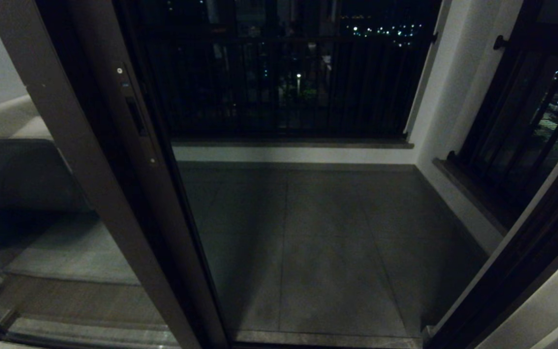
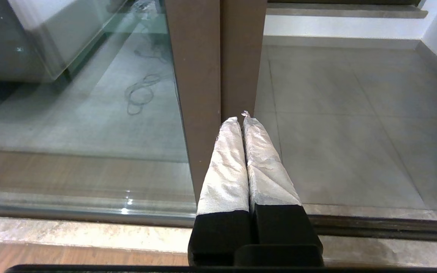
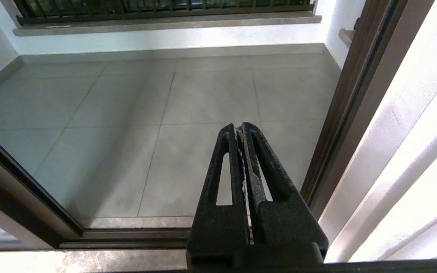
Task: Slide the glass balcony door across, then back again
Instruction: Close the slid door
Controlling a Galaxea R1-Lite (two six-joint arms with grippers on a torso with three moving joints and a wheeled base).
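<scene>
The glass balcony door's brown stile (image 1: 139,145) stands at the left of the head view and carries a narrow black slot handle (image 1: 136,116) with small screws. It overlaps a second brown stile (image 1: 61,135) in front of it. The doorway to its right is open onto the balcony. Neither gripper shows in the head view. In the left wrist view my left gripper (image 2: 240,119), fingers wrapped in white, is shut and empty, its tips just before the paired stiles (image 2: 237,57). My right gripper (image 3: 240,129) is shut and empty, facing the open doorway.
Grey balcony tiles (image 1: 317,232) run to a low white wall under the black-barred railing (image 1: 284,82). The floor track (image 2: 374,223) crosses the threshold. A dark door jamb (image 3: 340,113) and white curtain (image 3: 412,151) stand at the right. A cable (image 2: 140,91) lies beyond the left glass.
</scene>
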